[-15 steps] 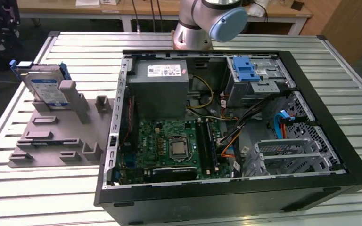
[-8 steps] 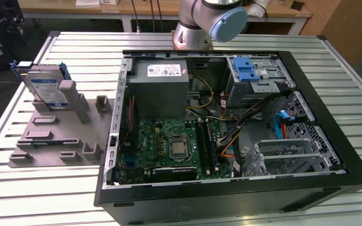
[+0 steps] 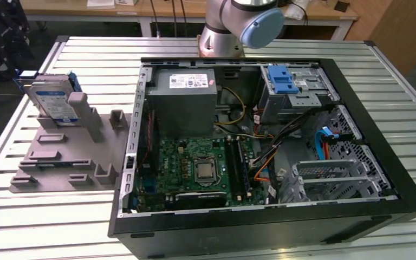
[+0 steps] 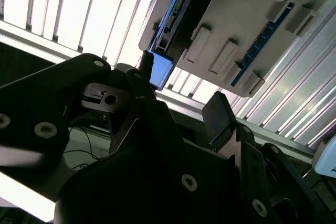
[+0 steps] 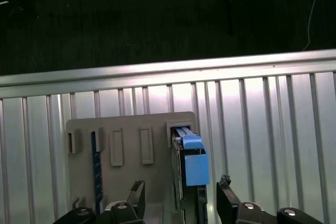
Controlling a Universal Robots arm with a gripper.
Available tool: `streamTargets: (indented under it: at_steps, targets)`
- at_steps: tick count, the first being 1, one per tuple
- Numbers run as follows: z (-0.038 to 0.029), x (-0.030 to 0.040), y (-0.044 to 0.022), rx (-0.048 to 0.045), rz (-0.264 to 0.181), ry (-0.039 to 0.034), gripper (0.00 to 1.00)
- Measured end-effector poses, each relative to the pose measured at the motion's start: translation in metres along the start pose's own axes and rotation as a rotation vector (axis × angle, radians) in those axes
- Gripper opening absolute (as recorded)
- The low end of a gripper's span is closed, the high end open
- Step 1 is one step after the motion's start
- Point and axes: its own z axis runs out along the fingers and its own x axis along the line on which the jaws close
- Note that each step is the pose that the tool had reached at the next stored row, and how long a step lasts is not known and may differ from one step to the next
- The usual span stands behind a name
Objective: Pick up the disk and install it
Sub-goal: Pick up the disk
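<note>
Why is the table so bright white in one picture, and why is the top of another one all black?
In the second wrist view, light glares off the table, leaving the fingers as dark shapes. In the first wrist view, the space beyond the lit table is unlit. The exterior view is evenly lit.

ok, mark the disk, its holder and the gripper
disk [image 3: 52,103], exterior view, on its label.
holder [image 3: 85,146], exterior view, on its flat grey base.
gripper [image 5: 181,184], first wrist view, midway between its fingertips.
</note>
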Motion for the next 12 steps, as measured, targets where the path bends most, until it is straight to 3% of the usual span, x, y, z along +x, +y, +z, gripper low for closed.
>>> streamTargets:
  at_steps: [12]
  targets:
    - [0.0193, -0.0053, 0.0045, 0.0004, -0.001, 0.0, 0.65]
